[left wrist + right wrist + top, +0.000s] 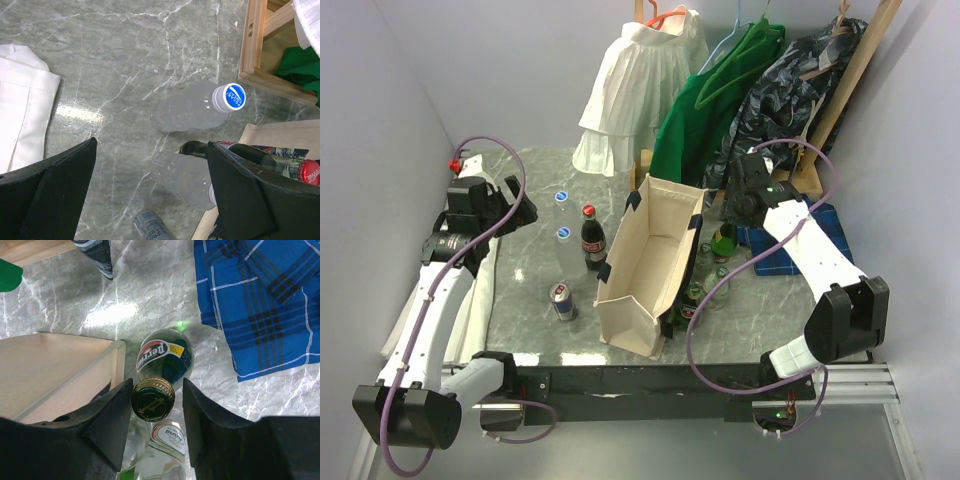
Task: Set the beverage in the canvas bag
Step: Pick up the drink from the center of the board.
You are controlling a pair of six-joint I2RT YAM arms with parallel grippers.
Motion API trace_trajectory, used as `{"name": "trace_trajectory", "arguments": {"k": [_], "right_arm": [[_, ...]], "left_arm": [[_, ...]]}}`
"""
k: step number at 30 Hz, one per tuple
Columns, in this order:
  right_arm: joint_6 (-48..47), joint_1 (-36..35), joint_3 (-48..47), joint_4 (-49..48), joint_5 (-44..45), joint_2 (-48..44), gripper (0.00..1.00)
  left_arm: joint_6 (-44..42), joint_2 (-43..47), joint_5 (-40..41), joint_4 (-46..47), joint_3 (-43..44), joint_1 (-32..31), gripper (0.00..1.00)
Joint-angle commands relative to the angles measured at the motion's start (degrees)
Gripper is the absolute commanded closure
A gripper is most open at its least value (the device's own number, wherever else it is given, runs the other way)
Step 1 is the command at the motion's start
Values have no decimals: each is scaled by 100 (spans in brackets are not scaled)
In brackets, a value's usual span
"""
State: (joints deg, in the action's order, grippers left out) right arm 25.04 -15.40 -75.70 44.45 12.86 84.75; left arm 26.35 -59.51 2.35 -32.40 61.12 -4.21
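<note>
The canvas bag [650,250] stands upright and open at mid-table, cream with dark handles; its rim also shows in the right wrist view [55,365]. Just right of it stands a green Perrier bottle [724,240] with a gold-edged cap [153,398]. My right gripper [156,390] hangs over that bottle with its jaws either side of the cap. The left finger is at the cap and a gap remains on the right, so it is still closing. My left gripper [510,205] is wide open left of two clear water bottles [200,107], holding nothing.
A cola bottle [592,240] and a can [563,300] stand left of the bag. A Chang bottle [167,437] and other green bottles [700,280] crowd the bag's right side. Blue plaid cloth [260,300] lies right, white cloth [22,105] left, and hung clothes [700,110] are behind.
</note>
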Motion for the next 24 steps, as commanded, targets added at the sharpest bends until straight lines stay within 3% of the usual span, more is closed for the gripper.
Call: {"name": "trace_trajectory", "arguments": {"k": [1, 7, 10, 11, 18, 24], "right_arm": [[10, -25, -173, -120, 138, -38, 51], [-8, -7, -199, -129, 138, 15, 59], [-16, -7, -182, -138, 94, 6, 97], [-16, -16, -182, -103, 120, -2, 100], [-34, -16, -164, -33, 120, -196, 100], [-43, -25, -226, 82, 146, -336, 100]], "left_arm": [[-77, 62, 73, 103, 198, -19, 4], [-77, 71, 90, 111, 172, -19, 4], [-69, 88, 99, 120, 154, -27, 4], [-68, 97, 90, 111, 154, -19, 4], [-68, 167, -103, 50, 198, -19, 3], [-289, 597, -2069, 321, 277, -89, 1]]}}
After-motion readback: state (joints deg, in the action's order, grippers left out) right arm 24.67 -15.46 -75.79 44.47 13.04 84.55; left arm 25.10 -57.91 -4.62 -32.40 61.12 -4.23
